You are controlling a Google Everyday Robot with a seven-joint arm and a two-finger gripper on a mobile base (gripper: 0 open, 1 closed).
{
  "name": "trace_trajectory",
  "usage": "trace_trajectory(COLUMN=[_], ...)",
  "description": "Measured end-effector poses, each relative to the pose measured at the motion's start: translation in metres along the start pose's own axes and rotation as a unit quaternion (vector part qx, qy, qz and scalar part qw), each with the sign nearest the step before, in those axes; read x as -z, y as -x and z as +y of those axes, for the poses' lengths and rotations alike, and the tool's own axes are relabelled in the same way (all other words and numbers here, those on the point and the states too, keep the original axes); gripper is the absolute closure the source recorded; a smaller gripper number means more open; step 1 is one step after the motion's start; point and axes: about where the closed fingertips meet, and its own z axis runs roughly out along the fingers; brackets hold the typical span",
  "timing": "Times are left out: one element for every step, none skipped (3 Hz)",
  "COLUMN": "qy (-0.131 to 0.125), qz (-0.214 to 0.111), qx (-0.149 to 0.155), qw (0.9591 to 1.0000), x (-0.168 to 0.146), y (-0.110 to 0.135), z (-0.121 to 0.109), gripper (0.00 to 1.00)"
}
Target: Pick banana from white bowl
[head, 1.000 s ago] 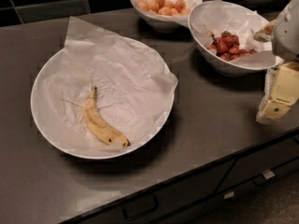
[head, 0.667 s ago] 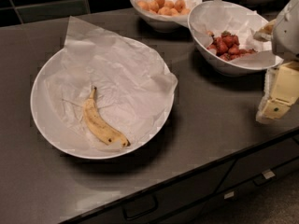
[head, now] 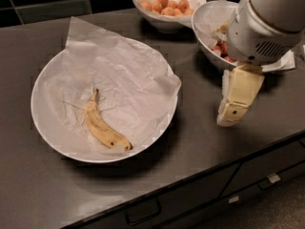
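Gripper on approach to the banana. The gripper hangs pointing down over the dark counter, right of the bowl and apart from its rim. The claw is spread wide; it holds nothing visible.

Compared with a second ago, the gripper has travelled left, from the right edge of the scene towards the middle. The arm's grey-white housing now fills the far right corner and hides part of the bowl of red pieces. The banana has not moved. It lies on the crumpled paper in the near-left part of the bowl, stem pointing far and dark tip to the near right. The bowl of orange pieces stands untouched at the far side.

Reading: the reach has begun, but the grasp has not. The gripper likely has further leftward travel to make over the bowl's right rim, then a descent onto the banana. The loose paper beneath the fruit may be caught in the pinch.
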Motion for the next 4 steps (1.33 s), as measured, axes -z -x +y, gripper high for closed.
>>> trace_trajectory(qy=[-0.003,0.001,0.016,0.04], qz=[-0.028,-0.054,-0.079,-0.106], qx=[0.048,0.117,0.142,0.123], qw=[0.9984,0.9916,0.9866,0.9859], x=[-0.005,-0.005,-0.023,-0.053], y=[0.053,0.111,0.155,0.183], z=[0.011,0.031,0.04,0.033], gripper=[0.0,0.0,0.0,0.0])
